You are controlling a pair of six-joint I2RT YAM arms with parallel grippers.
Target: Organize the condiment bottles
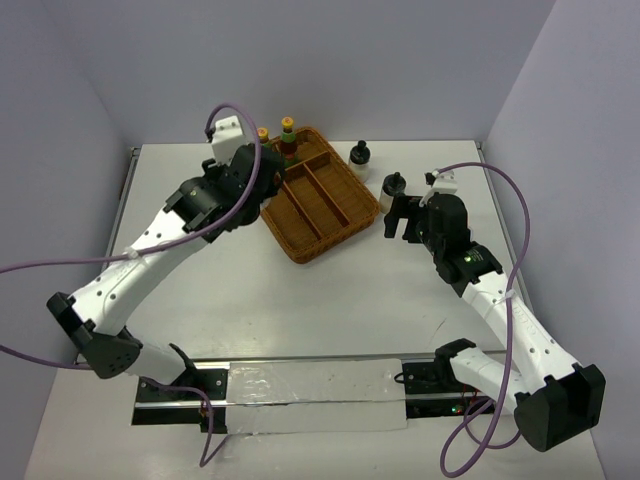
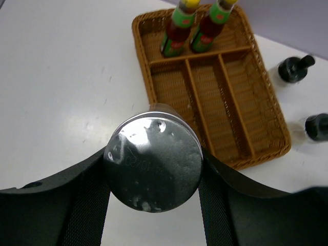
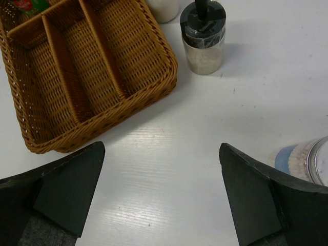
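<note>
My left gripper point(image 1: 265, 180) is shut on a bottle with a silver cap point(image 2: 154, 164) and holds it beside the left rim of the wicker basket point(image 1: 340, 237); the cap hides the bottle's body. Two slim yellow-capped bottles point(image 2: 177, 28) point(image 2: 212, 23) stand in the basket's far compartment. Two squat black-capped bottles point(image 1: 359, 158) point(image 1: 396, 188) stand on the table right of the basket. My right gripper point(image 3: 161, 189) is open and empty over the table near the basket's right corner. A white, blue-labelled bottle point(image 3: 302, 159) stands beside its right finger.
The basket point(image 2: 142, 61) has three long compartments with nothing in them and one cross compartment at the far end. Grey walls close in the table at the back and sides. A metal rail with a white strip point(image 1: 310, 395) runs along the near edge.
</note>
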